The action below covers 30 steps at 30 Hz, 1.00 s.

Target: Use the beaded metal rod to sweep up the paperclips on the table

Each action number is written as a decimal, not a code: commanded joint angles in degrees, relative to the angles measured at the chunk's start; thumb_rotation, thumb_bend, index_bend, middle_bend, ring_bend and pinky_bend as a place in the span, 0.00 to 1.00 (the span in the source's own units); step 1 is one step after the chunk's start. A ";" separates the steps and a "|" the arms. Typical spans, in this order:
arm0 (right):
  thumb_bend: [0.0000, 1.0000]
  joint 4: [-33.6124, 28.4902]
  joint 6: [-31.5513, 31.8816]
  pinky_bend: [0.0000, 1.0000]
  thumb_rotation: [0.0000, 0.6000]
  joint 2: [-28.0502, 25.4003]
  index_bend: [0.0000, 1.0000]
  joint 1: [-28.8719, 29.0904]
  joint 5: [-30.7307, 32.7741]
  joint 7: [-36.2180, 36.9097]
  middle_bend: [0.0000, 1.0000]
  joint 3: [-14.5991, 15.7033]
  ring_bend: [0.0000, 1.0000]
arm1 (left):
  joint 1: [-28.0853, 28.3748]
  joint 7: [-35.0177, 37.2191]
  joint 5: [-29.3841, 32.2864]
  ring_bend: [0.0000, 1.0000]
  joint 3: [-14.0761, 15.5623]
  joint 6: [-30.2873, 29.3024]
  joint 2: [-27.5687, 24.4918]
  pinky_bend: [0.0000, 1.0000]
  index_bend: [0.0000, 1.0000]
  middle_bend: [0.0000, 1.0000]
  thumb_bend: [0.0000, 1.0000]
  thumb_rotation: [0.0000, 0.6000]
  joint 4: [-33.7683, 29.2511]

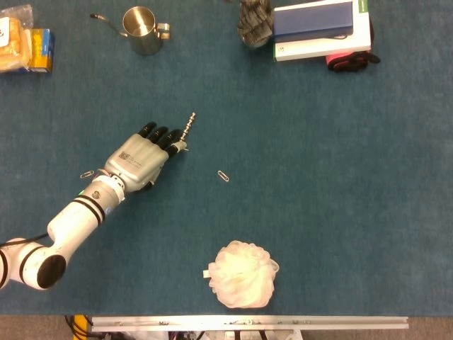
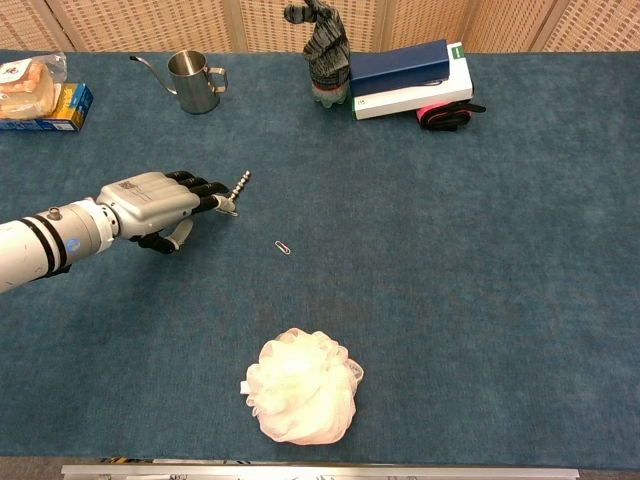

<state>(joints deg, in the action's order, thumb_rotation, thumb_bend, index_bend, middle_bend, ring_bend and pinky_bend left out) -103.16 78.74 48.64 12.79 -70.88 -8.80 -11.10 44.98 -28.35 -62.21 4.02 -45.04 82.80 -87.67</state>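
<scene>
1. Blue cloth table (image 1: 340, 177) spreads bare beyond the fingertips, out to the metal pitcher (image 1: 144, 30) and book stack (image 1: 322, 28) at the far edge.
2. The left hand (image 1: 145, 156) pinches the beaded metal rod (image 1: 187, 128) at its near end; the rod juts past the dark fingers (image 2: 200, 190), tilted.
3. One paperclip (image 1: 223, 176) lies to the right of the fingers, another paperclip (image 1: 87, 173) by the wrist.
4. The grip under the fingers is hidden; the right hand is out of view.
5. A white bath pouf (image 1: 244, 274) sits near the front edge.
</scene>
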 commanded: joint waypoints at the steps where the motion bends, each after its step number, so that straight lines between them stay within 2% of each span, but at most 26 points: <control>1: 0.00 0.02 -0.05 0.06 1.00 0.05 0.12 0.02 -0.04 -0.05 0.03 0.01 0.00 | -0.29 -0.53 0.10 0.00 0.20 -0.52 0.13 0.00 0.09 0.00 0.80 1.00 0.59; 11: 0.00 -0.21 0.00 0.06 1.00 0.04 0.12 -0.03 -0.30 -0.14 0.03 -0.09 0.00 | -1.36 -2.33 1.53 0.00 -0.12 -2.63 0.37 0.00 0.09 0.00 0.80 1.00 3.51; 17: 0.00 -0.43 -0.13 0.06 1.00 0.06 0.12 0.09 -0.27 -0.37 0.03 -0.20 0.00 | -1.72 -1.47 0.24 0.00 -0.72 -3.63 -0.81 0.00 0.09 0.00 0.80 1.00 0.79; 24: 0.00 -0.87 -0.28 0.06 1.00 0.10 0.12 0.29 -0.44 -0.92 0.04 -0.23 0.00 | -2.00 -1.56 0.12 0.00 -0.40 -3.13 -0.61 0.00 0.10 0.00 0.80 1.00 0.59; 30: 0.00 -0.84 -0.92 0.06 1.00 0.41 0.12 0.56 -0.39 -1.21 0.04 -0.08 0.00 | -2.10 -1.70 1.58 0.00 -0.60 -2.29 0.32 0.00 0.10 0.00 0.80 1.00 2.95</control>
<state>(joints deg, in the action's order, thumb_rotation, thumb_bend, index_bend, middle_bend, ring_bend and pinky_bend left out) -104.02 77.84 49.02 13.33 -71.27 -9.98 -11.19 42.88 -29.99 -60.97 3.49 -47.59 82.88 -85.18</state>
